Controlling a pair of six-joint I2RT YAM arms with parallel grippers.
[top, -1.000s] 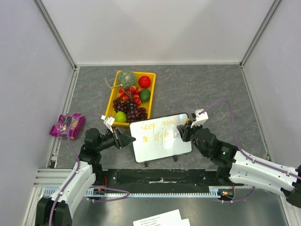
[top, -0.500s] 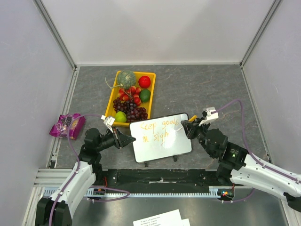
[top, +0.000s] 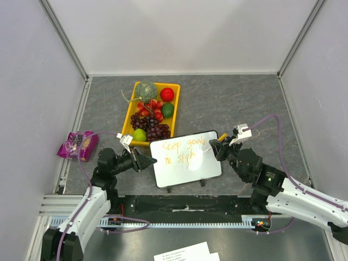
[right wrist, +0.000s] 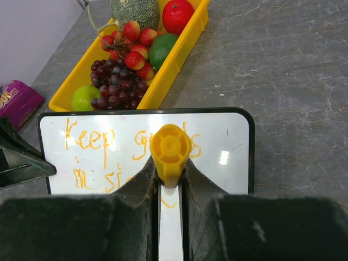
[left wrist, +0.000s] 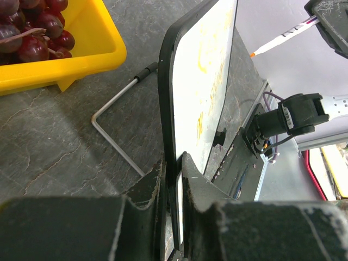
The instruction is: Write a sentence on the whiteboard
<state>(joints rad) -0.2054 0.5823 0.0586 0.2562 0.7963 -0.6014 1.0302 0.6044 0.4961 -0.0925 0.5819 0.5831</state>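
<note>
The whiteboard [top: 185, 163] stands tilted on the table near the front, and my left gripper [top: 145, 161] is shut on its left edge. The left wrist view shows the board's dark frame [left wrist: 168, 98] pinched between the jaws of the left gripper [left wrist: 175, 163]. The sentence [top: 182, 149] runs in two orange lines, partly hidden in the right wrist view [right wrist: 89, 141]. My right gripper [top: 220, 147] is shut on a white marker with a yellow end [right wrist: 170, 149]. Its orange tip [left wrist: 253, 54] hangs just off the board's right part.
A yellow tray [top: 128, 117] of fruit sits right behind the whiteboard. A purple snack packet [top: 78, 144] lies at the left wall. The board's bent wire stand [left wrist: 117, 138] rests on the table behind it. Printed paper sheets [top: 185, 253] lie at the near edge.
My right arm rose a little, carrying the marker. The left arm and the whiteboard have not moved.
</note>
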